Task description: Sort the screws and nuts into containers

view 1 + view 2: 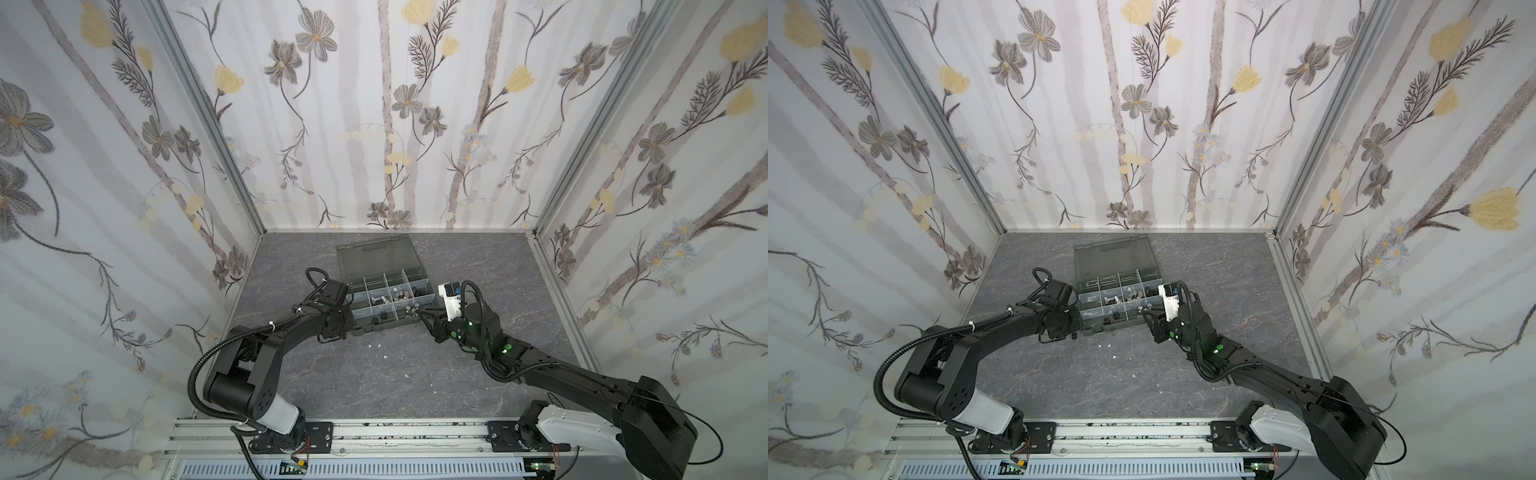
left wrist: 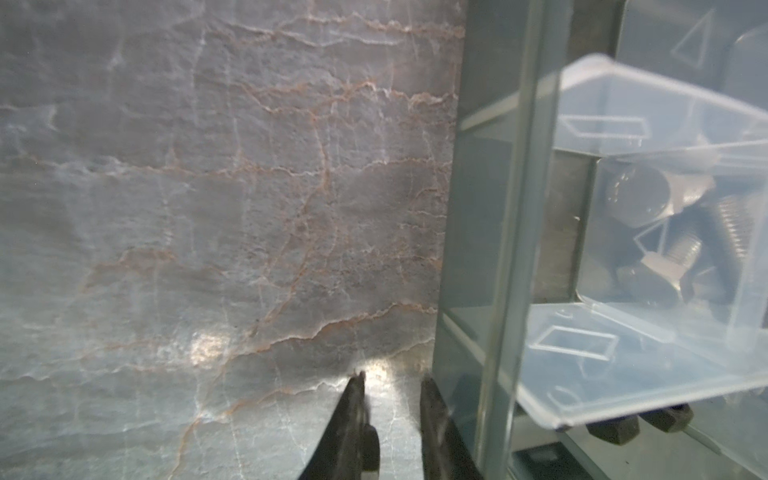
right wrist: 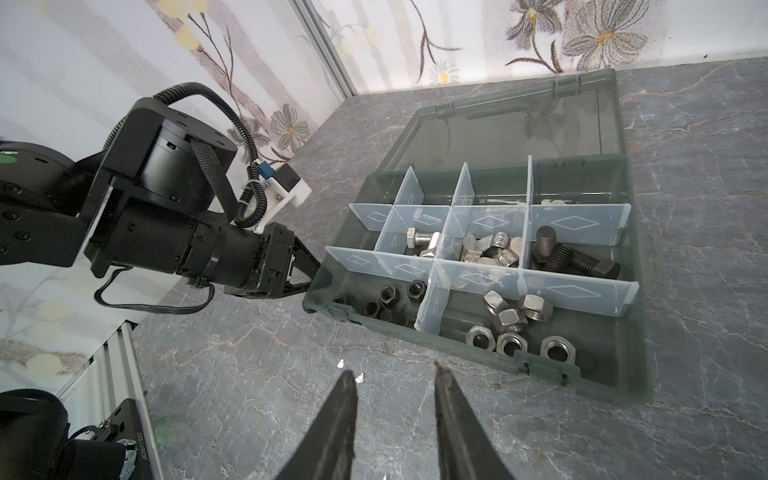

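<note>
The dark grey organizer box (image 1: 384, 329) (image 1: 1108, 328) (image 3: 636, 374) lies open in both top views. Its cells hold silver screws (image 3: 422, 241), black screws (image 3: 569, 253), silver nuts (image 3: 513, 320), black nuts (image 3: 386, 297) and small silver pieces (image 3: 494, 249). My left gripper (image 2: 390, 376) (image 3: 311, 270) (image 1: 351, 322) sits low at the box's left front corner, one finger against the box wall (image 2: 490, 249). Its jaws stand slightly apart with nothing between them. My right gripper (image 3: 392, 368) (image 1: 420, 312) hovers open and empty by the box's right front corner.
The smoky lid (image 3: 519, 129) lies flat behind the cells. A few white flecks (image 1: 374, 345) dot the marble tabletop (image 1: 374, 382) in front of the box. Patterned walls close in the left, right and back.
</note>
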Robot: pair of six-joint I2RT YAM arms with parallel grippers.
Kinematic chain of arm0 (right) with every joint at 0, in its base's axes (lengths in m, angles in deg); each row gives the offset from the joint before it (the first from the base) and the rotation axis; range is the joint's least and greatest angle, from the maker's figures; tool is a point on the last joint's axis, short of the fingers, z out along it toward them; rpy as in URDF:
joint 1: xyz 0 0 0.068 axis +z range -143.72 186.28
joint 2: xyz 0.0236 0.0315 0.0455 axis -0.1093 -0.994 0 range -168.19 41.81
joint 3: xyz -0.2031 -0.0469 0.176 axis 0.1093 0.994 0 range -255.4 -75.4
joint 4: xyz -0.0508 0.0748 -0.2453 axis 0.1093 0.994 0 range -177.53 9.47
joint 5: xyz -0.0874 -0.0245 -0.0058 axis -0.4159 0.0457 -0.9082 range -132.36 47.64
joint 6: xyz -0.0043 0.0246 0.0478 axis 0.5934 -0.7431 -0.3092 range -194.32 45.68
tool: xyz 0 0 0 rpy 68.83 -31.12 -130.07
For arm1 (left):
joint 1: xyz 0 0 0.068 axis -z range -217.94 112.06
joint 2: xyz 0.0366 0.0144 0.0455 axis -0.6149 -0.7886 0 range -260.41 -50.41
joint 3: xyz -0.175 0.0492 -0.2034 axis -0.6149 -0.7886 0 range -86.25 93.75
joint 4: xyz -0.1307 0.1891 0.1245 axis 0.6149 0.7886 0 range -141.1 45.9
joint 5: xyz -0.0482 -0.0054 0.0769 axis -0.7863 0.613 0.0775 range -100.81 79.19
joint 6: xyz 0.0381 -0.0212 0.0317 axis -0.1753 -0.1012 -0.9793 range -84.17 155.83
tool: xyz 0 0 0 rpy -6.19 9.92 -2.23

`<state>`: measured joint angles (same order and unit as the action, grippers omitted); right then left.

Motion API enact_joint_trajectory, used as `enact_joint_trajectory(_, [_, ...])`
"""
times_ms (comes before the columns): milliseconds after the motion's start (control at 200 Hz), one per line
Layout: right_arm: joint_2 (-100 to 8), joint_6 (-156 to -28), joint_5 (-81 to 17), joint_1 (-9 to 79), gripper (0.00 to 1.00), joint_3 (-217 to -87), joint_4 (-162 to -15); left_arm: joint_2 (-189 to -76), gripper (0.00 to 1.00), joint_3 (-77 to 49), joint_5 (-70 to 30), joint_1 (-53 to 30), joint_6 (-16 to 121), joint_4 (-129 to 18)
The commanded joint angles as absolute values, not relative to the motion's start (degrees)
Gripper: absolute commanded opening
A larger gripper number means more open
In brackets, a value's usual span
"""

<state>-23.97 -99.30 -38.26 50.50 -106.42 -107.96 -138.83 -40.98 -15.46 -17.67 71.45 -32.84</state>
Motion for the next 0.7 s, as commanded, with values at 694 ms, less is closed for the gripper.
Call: enact_joint_trajectory(694, [-24.6,-99.1,-38.7,50.6,0.34,-106.9,-108.4,-135.7,0.31,-43.9,-10.4,-15.9,68.9,-29.0])
